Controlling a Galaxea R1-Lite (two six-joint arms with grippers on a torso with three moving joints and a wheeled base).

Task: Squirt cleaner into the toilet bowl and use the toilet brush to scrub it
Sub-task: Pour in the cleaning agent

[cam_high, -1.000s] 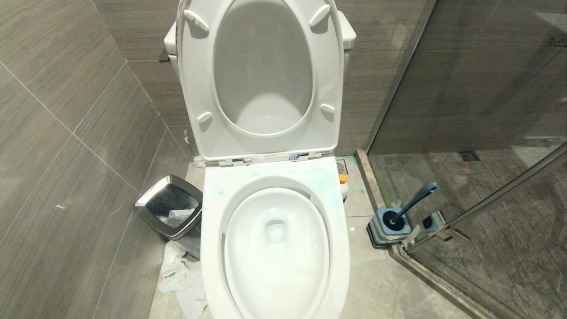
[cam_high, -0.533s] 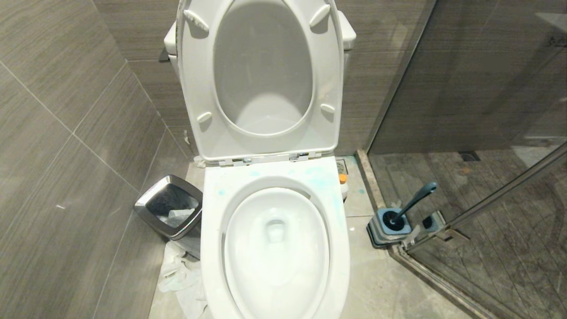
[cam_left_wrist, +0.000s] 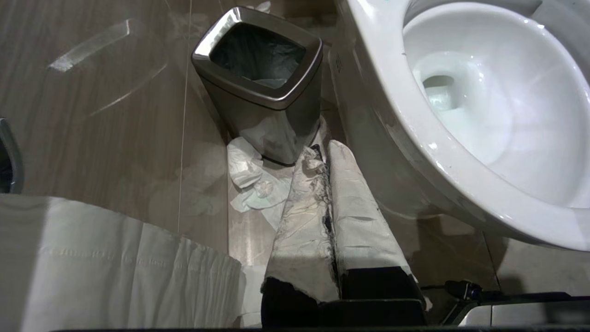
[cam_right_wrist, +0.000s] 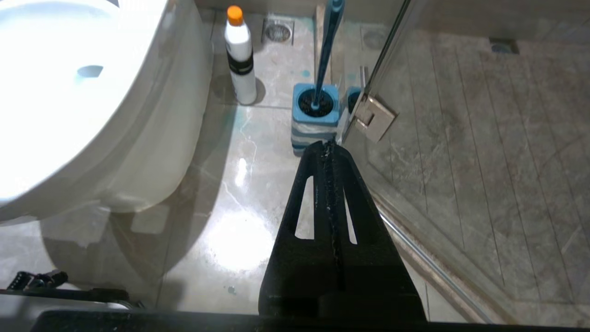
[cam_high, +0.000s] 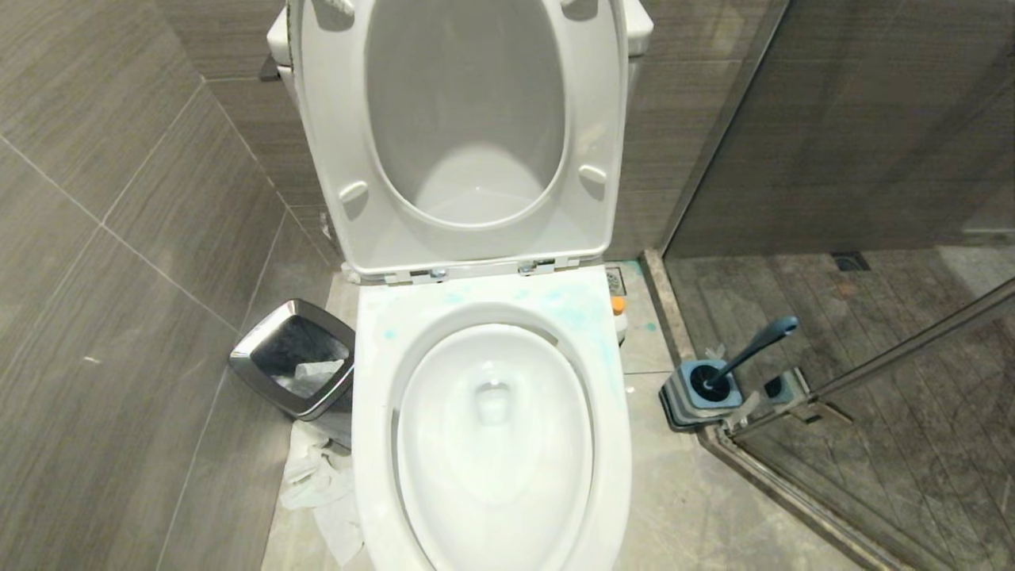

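Observation:
The white toilet bowl (cam_high: 371, 412) stands in the middle of the head view, seat and lid raised against the wall. Pale turquoise smears of cleaner (cam_high: 583, 316) lie on its back right rim. On the floor to the right, the toilet brush (cam_high: 753, 345) leans in its square blue holder (cam_high: 702, 396). Neither arm shows in the head view. In the left wrist view, my left gripper (cam_left_wrist: 325, 150) is shut and empty, low beside the bowl (cam_left_wrist: 415, 152). My right gripper (cam_right_wrist: 328, 144) is also shut and empty, pointing at the holder (cam_right_wrist: 315, 117) and brush handle (cam_right_wrist: 327, 50).
A white bottle with an orange cap (cam_right_wrist: 240, 55) stands on the floor between toilet and holder. A square steel waste bin (cam_high: 293, 357) sits left of the toilet, crumpled tissue (cam_high: 321, 484) in front of it. A glass shower door (cam_high: 872, 198) closes off the right side.
The whole head view has shifted: the toilet and lid sit higher and slightly larger in the picture. None of the things has moved against the others.

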